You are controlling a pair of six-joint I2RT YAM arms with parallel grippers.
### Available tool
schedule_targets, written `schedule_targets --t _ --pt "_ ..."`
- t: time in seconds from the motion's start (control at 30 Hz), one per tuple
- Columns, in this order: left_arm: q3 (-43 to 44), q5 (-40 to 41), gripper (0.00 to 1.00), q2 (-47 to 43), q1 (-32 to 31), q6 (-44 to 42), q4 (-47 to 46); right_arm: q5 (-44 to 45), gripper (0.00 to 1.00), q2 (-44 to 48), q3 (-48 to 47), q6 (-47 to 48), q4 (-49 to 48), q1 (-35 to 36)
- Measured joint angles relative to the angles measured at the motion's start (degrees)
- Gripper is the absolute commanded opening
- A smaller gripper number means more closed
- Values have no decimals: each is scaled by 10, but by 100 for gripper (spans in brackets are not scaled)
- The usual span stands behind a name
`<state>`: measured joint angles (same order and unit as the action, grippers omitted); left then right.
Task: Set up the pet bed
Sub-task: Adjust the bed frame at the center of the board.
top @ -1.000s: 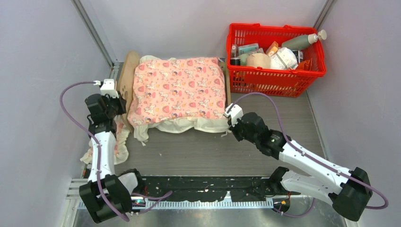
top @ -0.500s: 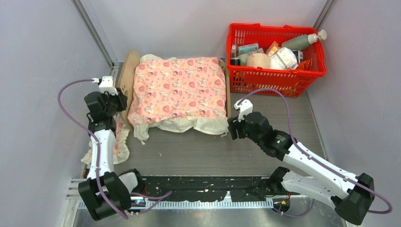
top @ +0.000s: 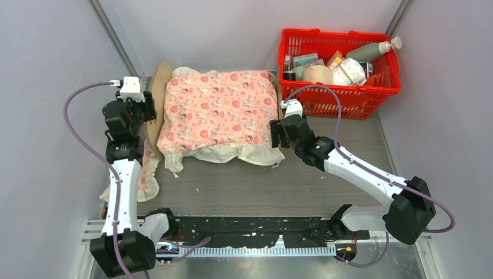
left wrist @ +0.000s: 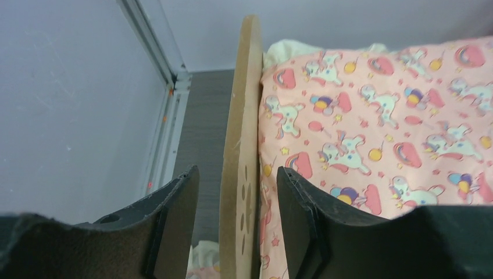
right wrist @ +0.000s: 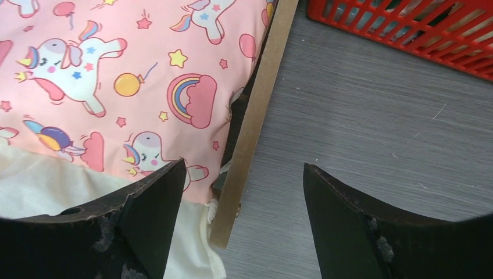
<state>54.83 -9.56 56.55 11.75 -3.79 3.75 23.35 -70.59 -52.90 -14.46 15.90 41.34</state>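
Inside the left hand [left wrist: 237, 174], freshly spread, sits the arched headboard [left wrist: 241, 104] of the small light plywood pet bed [top: 154, 99], while the right hand [right wrist: 244, 168], likewise opened, has left the pink unicorn-print blanket [top: 218, 107] to straddle the footboard [right wrist: 256, 116], suggesting a two-handed repositioning.

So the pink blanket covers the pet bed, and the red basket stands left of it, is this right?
Not quite: the pink blanket does cover the pet bed, but the red basket stands right of it, as the top external view shows.
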Motion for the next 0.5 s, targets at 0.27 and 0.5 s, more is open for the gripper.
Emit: schedule_targets --t 0.27,0.5 --pt "-7 23 36 63 -8 -53 27 -11 80 -16 -3 -11 0 -6" --pt "32 -4 0 124 5 -83 49 -17 81 21 -12 7 21 -30"
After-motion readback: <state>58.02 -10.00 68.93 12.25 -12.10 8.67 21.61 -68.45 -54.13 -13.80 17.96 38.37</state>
